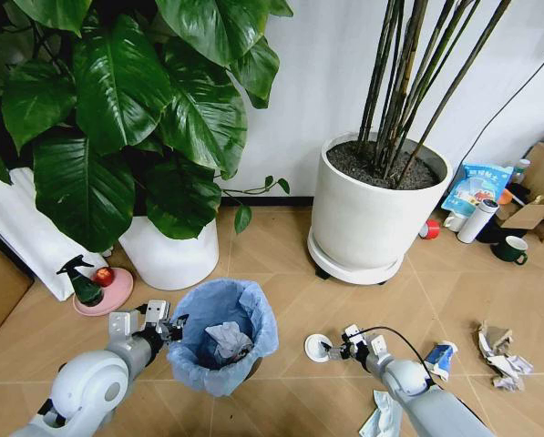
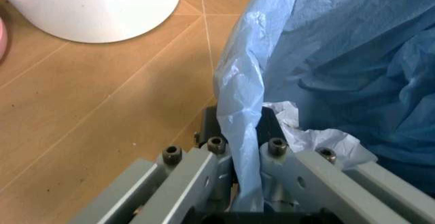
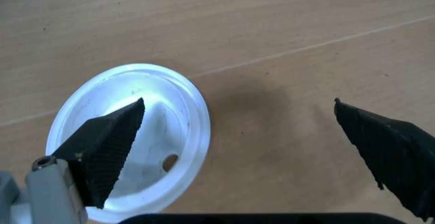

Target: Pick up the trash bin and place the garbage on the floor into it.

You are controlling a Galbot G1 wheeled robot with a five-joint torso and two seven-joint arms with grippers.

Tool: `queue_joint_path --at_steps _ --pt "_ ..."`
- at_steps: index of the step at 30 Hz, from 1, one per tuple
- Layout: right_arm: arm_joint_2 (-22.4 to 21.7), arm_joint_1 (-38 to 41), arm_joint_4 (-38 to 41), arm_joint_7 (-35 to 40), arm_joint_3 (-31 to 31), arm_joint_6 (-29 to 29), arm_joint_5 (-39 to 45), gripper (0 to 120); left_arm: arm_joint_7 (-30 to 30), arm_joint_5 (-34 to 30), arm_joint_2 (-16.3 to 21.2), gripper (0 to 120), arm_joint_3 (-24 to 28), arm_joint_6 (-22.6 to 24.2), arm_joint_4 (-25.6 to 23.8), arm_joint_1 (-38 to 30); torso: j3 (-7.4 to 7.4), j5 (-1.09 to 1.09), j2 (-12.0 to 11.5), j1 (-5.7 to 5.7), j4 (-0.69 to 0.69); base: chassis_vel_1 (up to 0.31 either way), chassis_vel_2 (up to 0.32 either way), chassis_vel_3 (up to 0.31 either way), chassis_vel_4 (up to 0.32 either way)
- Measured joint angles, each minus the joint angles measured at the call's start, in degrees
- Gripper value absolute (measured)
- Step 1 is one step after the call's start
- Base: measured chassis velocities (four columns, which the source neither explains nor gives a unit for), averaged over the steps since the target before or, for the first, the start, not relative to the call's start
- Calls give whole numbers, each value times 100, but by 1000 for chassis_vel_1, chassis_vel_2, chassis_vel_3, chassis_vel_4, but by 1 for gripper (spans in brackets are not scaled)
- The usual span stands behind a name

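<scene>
The head view showed one trash bin (image 1: 222, 339) standing on the wooden floor (image 1: 281, 282), near the front edge of the picture and in front of the smaller of two white plant pots (image 1: 169, 258). The larger pot (image 1: 374, 218) stood farther back to the right. One crumpled piece of paper (image 1: 228, 341) lay inside the bin's blue bag.

The left gripper (image 1: 169, 328) was at the bin's left rim. In the left wrist view its fingers (image 2: 211, 155) were closed tight on a fold of the blue bag (image 2: 239, 127) at the rim, with white paper (image 2: 319, 137) just inside.

The right gripper (image 1: 347, 347) sat low over the floor just right of the bin, beside one white disc (image 1: 317, 347). In the right wrist view its two dark fingertips (image 3: 105, 150) stood wide apart and held nothing; one hung over the disc (image 3: 160, 127) and the other over bare floor.

Three more pieces of garbage lay on the floor to the right: a crushed blue and white wrapper (image 1: 440, 358), a crumpled wad of paper (image 1: 502, 355) farther right, and a pale tissue (image 1: 381, 417) at the front edge by the right arm.

By the left pot sat one pink dish (image 1: 103, 291) with a green spray bottle (image 1: 83, 282) on it. Near the right edge stood one white flask (image 1: 477, 220) and one dark green mug (image 1: 510, 249).
</scene>
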Motion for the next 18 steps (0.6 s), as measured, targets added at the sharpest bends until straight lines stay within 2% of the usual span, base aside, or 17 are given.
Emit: queue_joint_path --at_steps 7,18 --pt "186 66 -269 9 -2 14 -101 92 6 -15 27 0 -4 -4 -1 6 0 0 0 0 0 0 0 0 0" --pt "331 105 -437 75 44 42 -155 92 11 -22 25 0 6 -4 -22 -5 -1 -1 0 0 -1 0 0 0 0"
